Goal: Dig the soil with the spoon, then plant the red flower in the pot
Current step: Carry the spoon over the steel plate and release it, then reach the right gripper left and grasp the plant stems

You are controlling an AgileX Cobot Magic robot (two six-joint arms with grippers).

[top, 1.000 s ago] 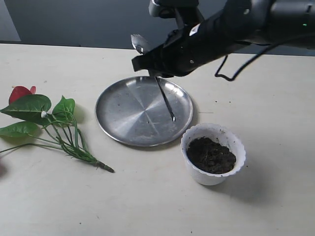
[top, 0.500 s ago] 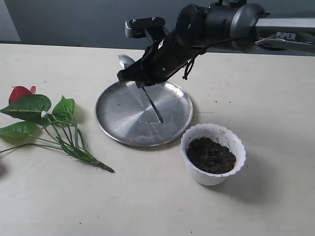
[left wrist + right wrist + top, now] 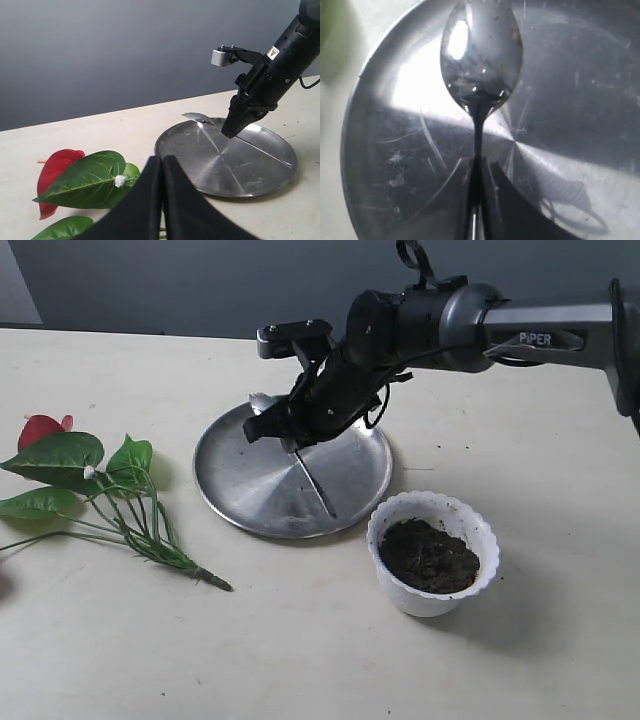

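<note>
- In the exterior view the pot (image 3: 433, 553) stands nearest to the camera, white with a wavy rim; the soil (image 3: 429, 555) lies dark and crumbly inside it, a little under the rim; it is well apart from the fingers of both arms.
- The red flower (image 3: 88, 492) lies flat on the table (image 3: 300, 640), far to the side of the right fingers; its green leaves are spread wide, its stems run toward the pot, and one red bloom shows behind the leaves.
- The left gripper (image 3: 162, 172) hangs high above the table, well away from the leaves in the left wrist view; its two dark fingers are pressed together with nothing between them; the red bloom and the large leaf lie well beyond the fingertips, not touching them.
- The round steel plate (image 3: 240, 485) lies further back, between the flower and the pot, and directly under the right fingers.
- The right gripper (image 3: 290, 430) is low over the plate; its fingers are starting to open around the thin handle of the spoon (image 3: 481, 52), as the right wrist view shows.
- The bowl of the spoon reaches out past the fingertips, over the far rim of the plate; small dark specks are on its shiny surface; whether it touches the plate I cannot tell.
</note>
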